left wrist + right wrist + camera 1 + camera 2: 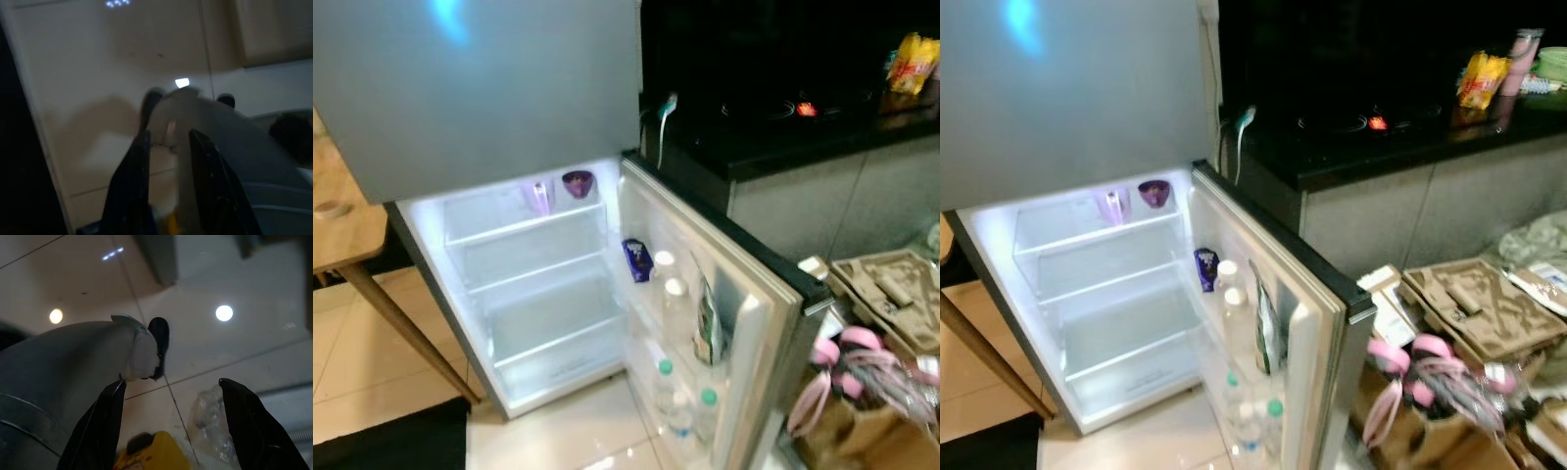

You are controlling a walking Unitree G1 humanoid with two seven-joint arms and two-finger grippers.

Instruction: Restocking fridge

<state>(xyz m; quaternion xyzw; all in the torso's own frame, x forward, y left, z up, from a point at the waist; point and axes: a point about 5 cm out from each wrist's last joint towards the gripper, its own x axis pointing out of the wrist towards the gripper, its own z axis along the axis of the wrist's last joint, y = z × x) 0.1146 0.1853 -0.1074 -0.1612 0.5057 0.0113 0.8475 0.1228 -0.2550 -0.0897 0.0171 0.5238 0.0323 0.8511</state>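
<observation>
A: Fridge (pixel 548 294) standing open at centre-left of the left eye view, lit white inside, shelves bare apart from a purple cup (pixel 578 183) and a pale small container (pixel 538 196) on the top shelf.

B: Door (pixel 724 323) swung out toward lower right, racks holding a blue packet (pixel 636 259), white-capped bottles (pixel 674 304), green-capped bottles (pixel 683 397) lower down, and a dark pouch (pixel 708 323) beside them.

A: Black counter (pixel 783 127) at upper right with a red light and a yellow snack bag (pixel 911 61). Wooden table (pixel 342 211) at left edge. Cardboard and pink straps (pixel 862 362) at lower right.

B: Left gripper (pixel 166 139) over pale floor tile, fingers narrowly apart, nothing between.

A: Right gripper (pixel 168 391) spread wide, empty, over tile; something yellow (pixel 151 453) and a clear crumpled plastic piece (pixel 212 426) below it.
</observation>
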